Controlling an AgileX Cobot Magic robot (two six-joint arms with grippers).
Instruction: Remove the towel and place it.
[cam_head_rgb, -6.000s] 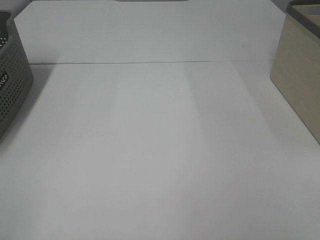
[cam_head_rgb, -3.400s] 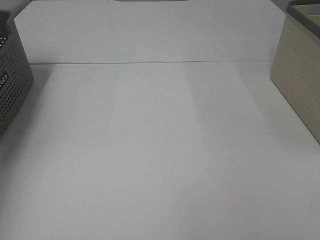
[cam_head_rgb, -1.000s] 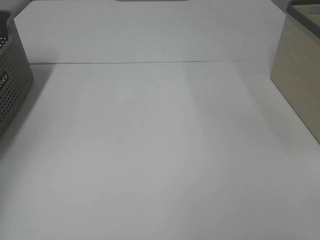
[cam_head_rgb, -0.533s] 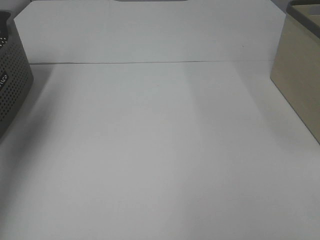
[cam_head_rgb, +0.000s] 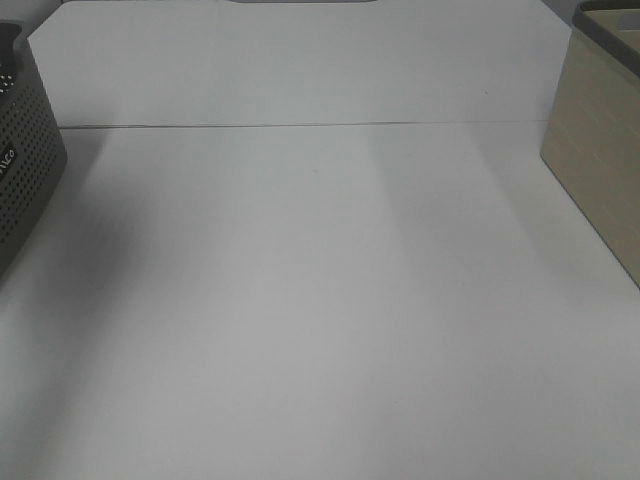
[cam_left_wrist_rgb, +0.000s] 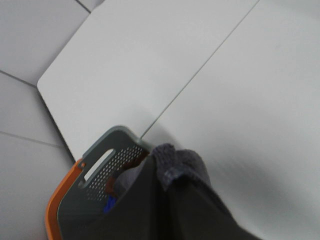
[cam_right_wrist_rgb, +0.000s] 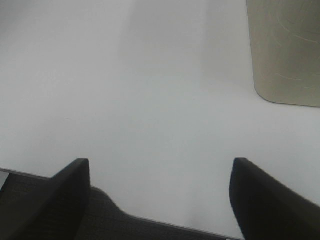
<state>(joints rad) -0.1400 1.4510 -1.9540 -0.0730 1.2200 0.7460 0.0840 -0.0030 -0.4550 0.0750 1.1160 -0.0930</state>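
Observation:
In the left wrist view my left gripper (cam_left_wrist_rgb: 161, 167) is shut on a bunched fold of the dark charcoal terry towel (cam_left_wrist_rgb: 181, 161). It holds the fold up over the corner of the grey perforated basket (cam_left_wrist_rgb: 102, 167). The rest of the towel is hidden behind the dark fingers. In the right wrist view my right gripper (cam_right_wrist_rgb: 161, 164) is open and empty above the bare white table (cam_right_wrist_rgb: 150, 75). Neither gripper nor the towel shows in the exterior high view, where only the basket's side (cam_head_rgb: 25, 165) is seen at the left edge.
A beige box (cam_head_rgb: 600, 150) stands at the table's right edge and also shows in the right wrist view (cam_right_wrist_rgb: 285, 50). An orange rim (cam_left_wrist_rgb: 57, 202) lies under the basket. Red and blue items show through the basket's open top. The white table (cam_head_rgb: 320, 300) has a seam across its back.
A soft shadow has spread over the table's left side next to the basket. Nothing else in the exterior high view has moved.

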